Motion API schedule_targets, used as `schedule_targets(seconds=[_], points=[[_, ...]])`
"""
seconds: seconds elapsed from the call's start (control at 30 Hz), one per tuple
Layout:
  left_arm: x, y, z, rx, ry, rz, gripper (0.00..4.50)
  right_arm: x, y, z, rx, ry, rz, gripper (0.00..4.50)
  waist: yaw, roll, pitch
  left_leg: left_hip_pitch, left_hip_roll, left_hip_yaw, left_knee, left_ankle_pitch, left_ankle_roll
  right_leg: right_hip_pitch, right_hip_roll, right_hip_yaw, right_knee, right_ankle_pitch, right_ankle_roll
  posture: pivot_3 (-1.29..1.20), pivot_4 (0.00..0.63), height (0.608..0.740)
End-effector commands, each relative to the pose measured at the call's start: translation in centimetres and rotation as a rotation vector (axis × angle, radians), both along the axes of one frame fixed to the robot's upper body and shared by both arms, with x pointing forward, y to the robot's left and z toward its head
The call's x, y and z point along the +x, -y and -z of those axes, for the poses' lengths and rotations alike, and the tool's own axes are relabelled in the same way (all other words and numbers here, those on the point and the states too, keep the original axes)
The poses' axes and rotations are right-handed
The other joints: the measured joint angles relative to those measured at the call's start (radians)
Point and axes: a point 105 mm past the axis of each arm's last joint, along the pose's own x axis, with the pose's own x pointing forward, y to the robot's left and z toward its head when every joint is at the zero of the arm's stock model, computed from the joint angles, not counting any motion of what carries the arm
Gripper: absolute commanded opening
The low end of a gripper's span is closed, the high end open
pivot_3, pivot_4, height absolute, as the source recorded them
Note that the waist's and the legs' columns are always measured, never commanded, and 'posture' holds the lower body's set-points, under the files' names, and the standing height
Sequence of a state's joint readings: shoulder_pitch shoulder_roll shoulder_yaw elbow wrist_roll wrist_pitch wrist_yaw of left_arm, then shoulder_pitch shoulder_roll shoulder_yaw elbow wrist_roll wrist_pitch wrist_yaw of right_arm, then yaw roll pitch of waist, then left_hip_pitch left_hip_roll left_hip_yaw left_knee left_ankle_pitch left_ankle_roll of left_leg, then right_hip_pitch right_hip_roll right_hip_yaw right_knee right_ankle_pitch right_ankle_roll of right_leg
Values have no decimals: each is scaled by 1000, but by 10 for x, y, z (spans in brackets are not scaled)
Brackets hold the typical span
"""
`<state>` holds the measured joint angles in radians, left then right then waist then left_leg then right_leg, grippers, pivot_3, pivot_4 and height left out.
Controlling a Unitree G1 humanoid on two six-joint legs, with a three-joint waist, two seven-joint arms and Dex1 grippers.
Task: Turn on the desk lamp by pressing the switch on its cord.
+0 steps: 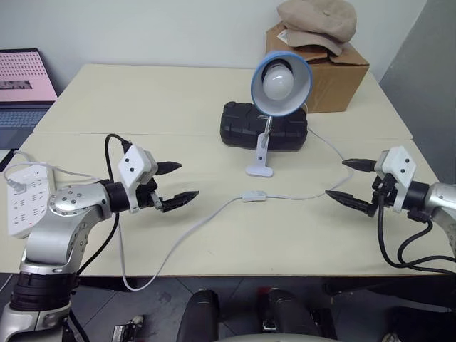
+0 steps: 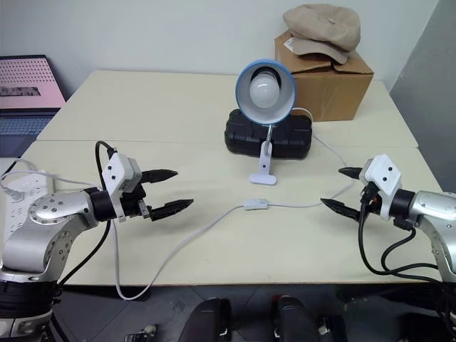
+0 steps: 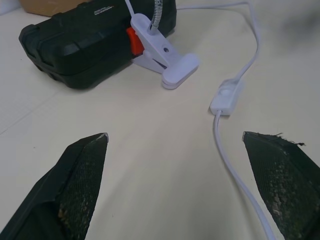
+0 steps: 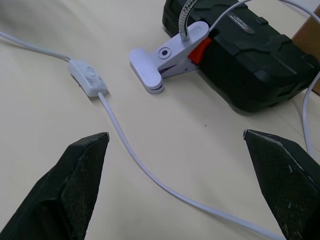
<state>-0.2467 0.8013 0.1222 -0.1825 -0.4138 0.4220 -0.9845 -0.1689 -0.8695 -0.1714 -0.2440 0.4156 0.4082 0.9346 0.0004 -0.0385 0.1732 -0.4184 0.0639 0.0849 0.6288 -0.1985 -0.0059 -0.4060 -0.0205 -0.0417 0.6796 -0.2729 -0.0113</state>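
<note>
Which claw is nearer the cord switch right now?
Left, slightly. The left claw hangs open just left of the switch; the right claw, also open, sits a bit farther off to its right.

Desk lamp [image 1: 281,84] at upper centre of table [image 1: 178,100], case [image 1: 264,126] just behind its base. Switch [image 1: 254,195] below it, on cord [image 1: 192,231]. Box [image 1: 324,71] upper right; power strip [image 1: 27,201] far left.

The desk lamp [image 1: 281,83] is showing a light-blue shade, the cord [image 1: 192,229] and switch [image 1: 254,196] white, the desk [image 1: 164,100] cream, the case [image 1: 242,125] black.
</note>
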Motion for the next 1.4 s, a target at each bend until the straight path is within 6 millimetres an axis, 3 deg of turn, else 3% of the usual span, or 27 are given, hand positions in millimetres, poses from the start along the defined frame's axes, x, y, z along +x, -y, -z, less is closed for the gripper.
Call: schedule_targets(seconds=[0.03,0.27,0.4,0.53,0.8,1.4], points=[[7,1,-15,16,70,16,4482,-4,-12,-7,12,29,-22,4500,0,0,0,0,0,0,0,0,0,0,0,0,0,0,0,0,150,740],[18,18,-3,-17,-26,122,4482,-12,-22,-11,43,25,-14,4500,0,0,0,0,0,0,0,0,0,0,0,0,0,0,0,0,150,740],[28,47,9,-43,-116,245,4482,-17,-26,-6,78,-53,44,4500,2,0,0,0,0,0,0,0,0,0,0,-1,0,0,0,0,150,740],[37,72,20,-73,-201,326,4482,-34,-42,-3,122,-116,36,4500,5,0,0,-1,-1,-1,1,0,0,0,0,-1,0,0,0,0,150,740],[39,102,44,-96,-317,425,4482,-65,-71,3,151,-138,36,4500,-2,0,0,-1,0,-1,0,0,0,0,2,0,1,0,0,0,150,740],[50,127,77,-87,-428,432,4482,-78,-70,2,153,-133,118,4500,3,-1,-1,-2,-2,-2,2,0,0,0,1,-1,0,1,2,0,150,740]])
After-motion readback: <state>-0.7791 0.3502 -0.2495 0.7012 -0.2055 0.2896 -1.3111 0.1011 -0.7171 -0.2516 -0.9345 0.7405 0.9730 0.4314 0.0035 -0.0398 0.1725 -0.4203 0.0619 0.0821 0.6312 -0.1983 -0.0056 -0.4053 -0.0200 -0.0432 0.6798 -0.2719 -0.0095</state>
